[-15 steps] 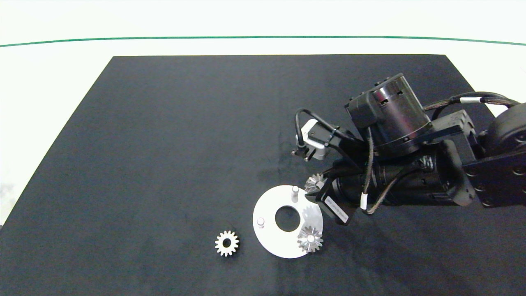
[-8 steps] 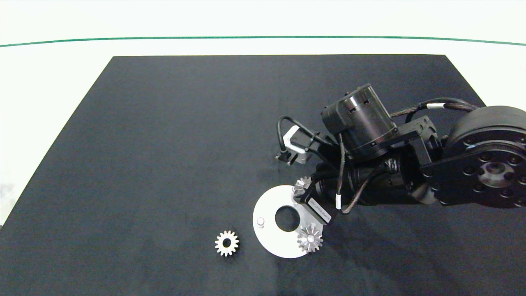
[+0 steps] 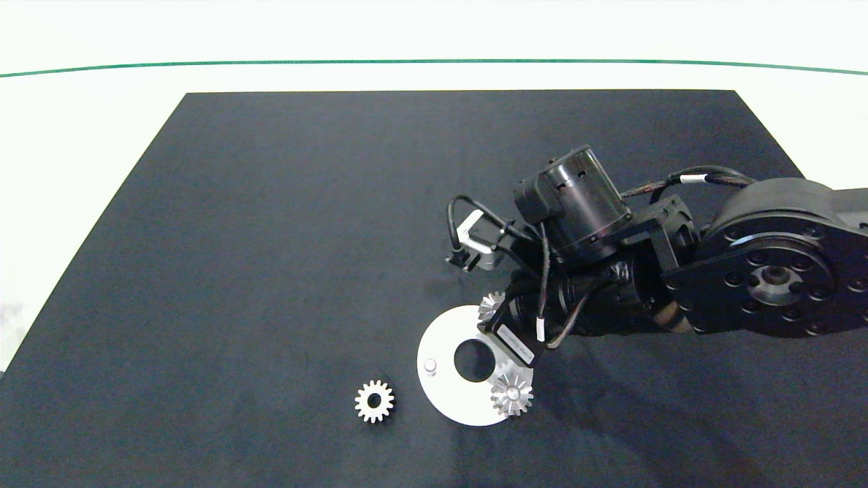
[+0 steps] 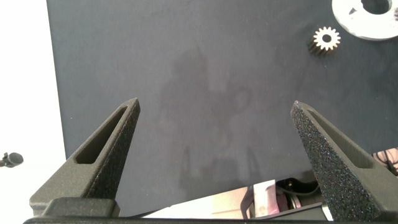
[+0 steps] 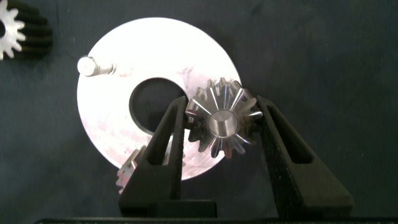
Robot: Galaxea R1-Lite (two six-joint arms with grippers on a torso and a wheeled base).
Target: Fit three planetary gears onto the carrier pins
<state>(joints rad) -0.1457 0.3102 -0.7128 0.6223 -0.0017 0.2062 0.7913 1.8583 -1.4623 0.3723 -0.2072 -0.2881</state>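
Three planetary gears show in all. The right gripper (image 5: pixel 221 124) pinches one gear (image 5: pixel 221 119) between its two grey fingers (image 5: pixel 163 149), holding it over the rim of the white disc (image 3: pixel 444 396). The pin under this held gear is hidden, so whether the gear sits on it cannot be told. A second gear (image 3: pixel 512 393) sits on the disc's edge, tucked just behind the gripper's finger in the right wrist view. The third gear (image 3: pixel 373 400) lies flat on the black mat (image 3: pixel 285 237), off the disc and well apart from the gripper, on the far side of the disc from it. Of the three carrier pins, only one bare pin (image 5: pixel 93 65) is plainly seen, standing across the disc's centre hole from the gripper.

The left gripper (image 4: pixel 214 115) hangs over bare mat, its fingers spread wide with nothing between them.
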